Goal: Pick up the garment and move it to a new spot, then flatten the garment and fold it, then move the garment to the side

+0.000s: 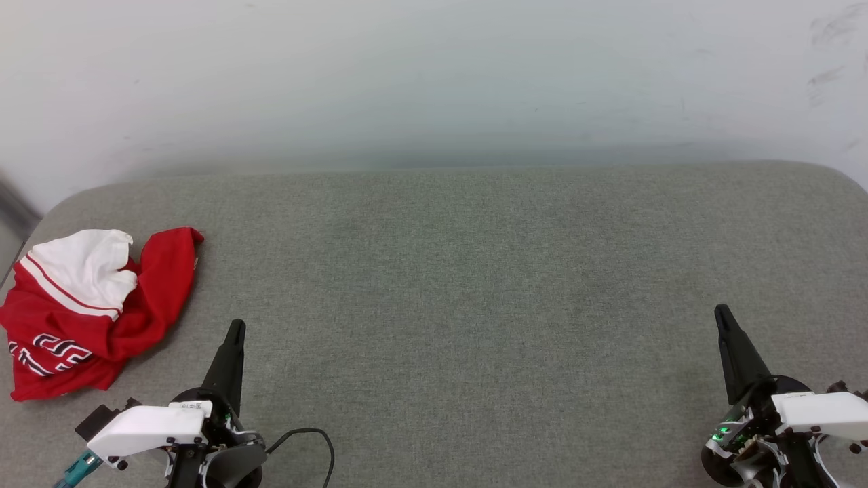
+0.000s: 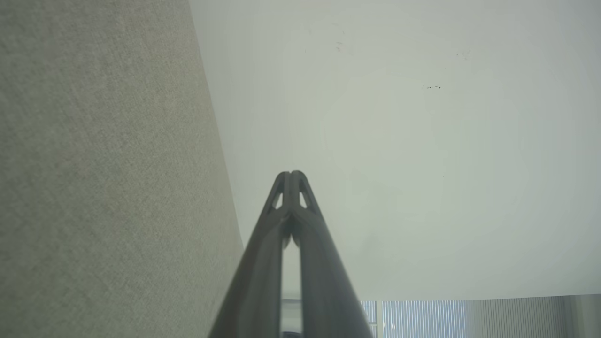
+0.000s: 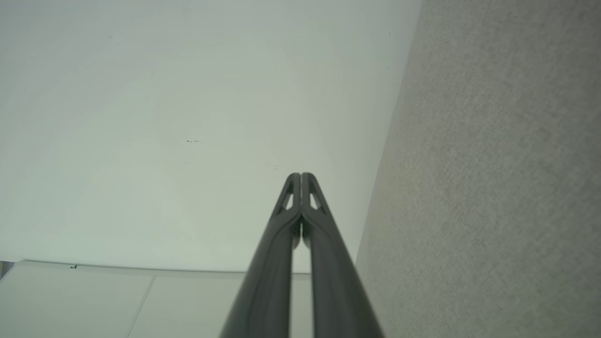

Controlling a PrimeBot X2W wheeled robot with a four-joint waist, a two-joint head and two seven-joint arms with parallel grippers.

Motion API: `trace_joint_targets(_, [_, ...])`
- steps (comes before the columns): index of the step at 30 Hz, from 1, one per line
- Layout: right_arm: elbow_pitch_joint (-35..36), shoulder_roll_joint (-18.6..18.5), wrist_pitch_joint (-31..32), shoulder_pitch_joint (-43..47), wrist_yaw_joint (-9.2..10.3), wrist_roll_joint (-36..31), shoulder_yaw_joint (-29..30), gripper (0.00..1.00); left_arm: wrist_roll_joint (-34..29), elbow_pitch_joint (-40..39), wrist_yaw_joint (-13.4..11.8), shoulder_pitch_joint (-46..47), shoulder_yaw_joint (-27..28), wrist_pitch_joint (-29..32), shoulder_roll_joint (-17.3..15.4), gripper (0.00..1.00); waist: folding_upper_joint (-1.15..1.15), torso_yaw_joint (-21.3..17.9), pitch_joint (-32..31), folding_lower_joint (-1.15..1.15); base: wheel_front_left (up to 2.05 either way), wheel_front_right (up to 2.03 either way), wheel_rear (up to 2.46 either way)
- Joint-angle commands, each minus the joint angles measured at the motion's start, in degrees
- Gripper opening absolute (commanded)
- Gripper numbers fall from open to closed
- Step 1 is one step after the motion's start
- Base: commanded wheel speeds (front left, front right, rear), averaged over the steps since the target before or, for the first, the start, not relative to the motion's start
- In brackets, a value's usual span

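The garment (image 1: 88, 318) lies crumpled in a loose heap at the far left edge of the grey fabric-covered tabletop (image 1: 475, 305), on the robot's left side. It is mostly red. A white sleeve (image 1: 85, 268) with red and white striped trim is bunched on top towards the back, and a strip of black lettering (image 1: 51, 352) outlined in white shows along the near left part. One red fold sticks out towards the back right of the heap. Nothing touches it.

The left gripper (image 1: 236, 331) sits just to the right of the garment and a little nearer the robot, apart from the cloth. Its dark fingers are pressed together into a single point aimed away from the robot. In the left wrist view this gripper (image 2: 292, 176) shows both fingers meeting at the tips with nothing between them. A black cable (image 1: 312, 437) loops on the tabletop beside its white wrist housing.

The right gripper (image 1: 723, 315) is well apart, at the lower right of the head view over bare tabletop. Its fingers are likewise closed tip to tip, and the right wrist view shows this gripper (image 3: 300, 177) empty.

Behind the tabletop stands a pale wall (image 1: 434, 81) with a few faint scuff marks.
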State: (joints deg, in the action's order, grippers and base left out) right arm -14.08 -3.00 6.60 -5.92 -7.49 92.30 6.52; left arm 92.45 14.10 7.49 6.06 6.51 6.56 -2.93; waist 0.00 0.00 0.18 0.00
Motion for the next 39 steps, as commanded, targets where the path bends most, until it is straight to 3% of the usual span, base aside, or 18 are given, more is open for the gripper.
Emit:
trace_joint_targets(1, [-0.03, 0.25, 0.05, -0.70, 0.00, 0.23, -0.01, 0.00, -0.16, 0.01, 0.11, 0.46, 0.21, 0.19, 0.06, 0.00, 0.00, 0.00, 0.00, 0.00, 0.00, 0.00, 0.00])
trace_joint_targets(21, [-0.03, 0.25, 0.05, -0.69, 0.00, 0.23, -0.01, 0.00, -0.13, 0.00, 0.11, 0.46, 0.17, 0.16, 0.07, 0.00, 0.00, 0.00, 0.00, 0.00, 0.00, 0.00, 0.00])
trace_joint_targets(22, [-0.03, 0.25, 0.05, -0.69, 0.00, 0.23, -0.01, 1.00, -0.13, 0.00, 0.11, 0.46, 0.17, 0.16, 0.07, 1.00, 0.00, 0.00, 0.00, 0.00, 0.00, 0.00, 0.00])
trace_joint_targets(32, [-0.99, 0.03, -1.62, 1.90, 0.00, -1.12, -0.35, 1.00, -0.55, 0.10, -0.01, -1.67, -0.73, -1.64, 0.18, 1.00, 0.00, 0.00, 0.06, 0.00, 0.00, 0.00, 0.00])
trace_joint_targets(39, [0.44, 0.04, -3.59, 2.28, 0.00, -6.49, 0.69, 1.00, -5.32, -0.53, -0.22, -1.77, 1.10, -3.60, 0.16, 1.00, 0.00, 0.01, 0.18, 0.00, 0.00, 0.00, 0.00])
